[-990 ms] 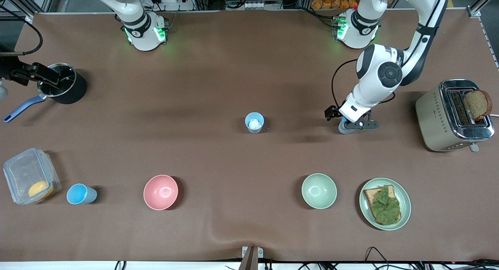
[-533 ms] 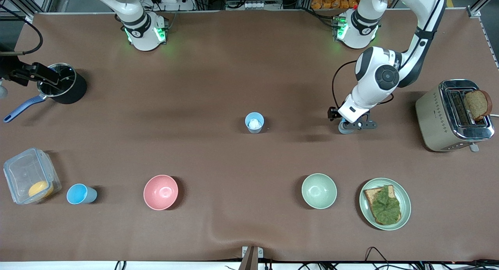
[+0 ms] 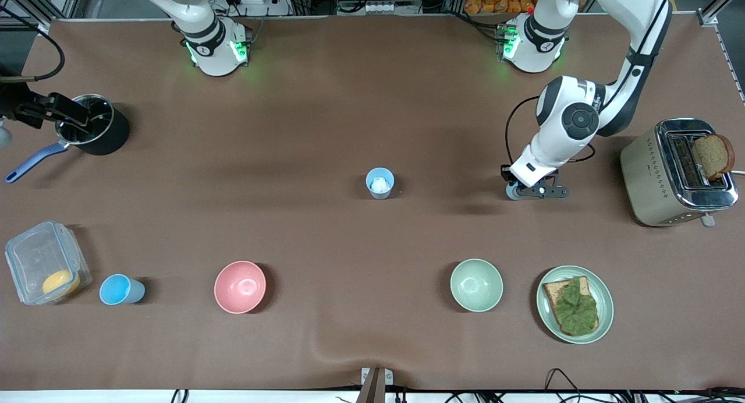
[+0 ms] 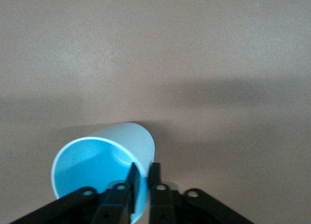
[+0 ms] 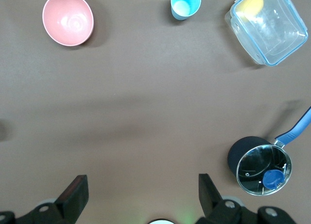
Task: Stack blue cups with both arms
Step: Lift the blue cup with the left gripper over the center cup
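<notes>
I'm seeing a matt brown cloth (image 3: 326,129) covering the table, slightly wrinkled. The cup (image 4: 104,170) is looking like smooth blue plastic, the toaster (image 3: 675,173) like shiny metal, the box (image 3: 41,263) like clear glossy plastic.

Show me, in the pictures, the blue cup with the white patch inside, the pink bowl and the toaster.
blue cup with the white patch (image 3: 380,184): front view, on its inside.
pink bowl (image 3: 240,286): front view, on its inside.
toaster (image 3: 652,176): front view, on its side wall.

White jointed arms (image 3: 567,129), black bands, cables
</notes>
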